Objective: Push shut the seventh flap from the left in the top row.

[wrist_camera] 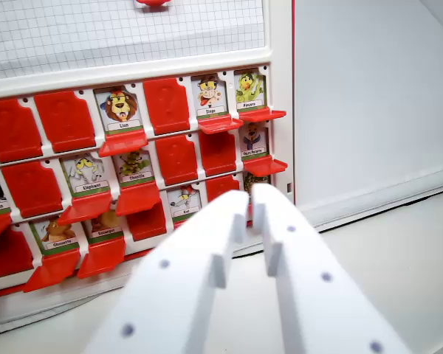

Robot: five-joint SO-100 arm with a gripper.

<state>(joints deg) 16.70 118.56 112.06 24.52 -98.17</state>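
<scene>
White plastic fingers (252,221) nearest the lens, flat-sided, matte, dotted with small screw holes; tips nearly pressed together, only a thin slit between, pinching nothing. Tips poised low in front of the game board (133,66), near its bottom row at the wrist view's right. Contact with the board not certain from here.

Pale tabletop (399,236) underneath, smooth, plain. Plain wall (369,88) behind, at the wrist view's right.

Board upright, white glossy frame, rows of small hinged red plastic flaps. Shut ones show a blank red back; open ones hang forward as a little red shelf under a cartoon animal card with a name strip. Gridded white sheet (125,29) above the rows.

Top row, far end at the wrist view's right: two open flaps side by side, the monkey card flap (220,124) and the last flap (261,114) beside the frame edge. Left end of the row cut off, so counting to seven not possible; the target likely one of these two, still open.

Step in hand, by judgement: approach, no push begun. Next move calls for lifting the tips well up to the top row, getting under the hanging flap, then pressing up and forward until it stands flat. Neighbouring open flap close; narrow tips needed to avoid catching it.
</scene>
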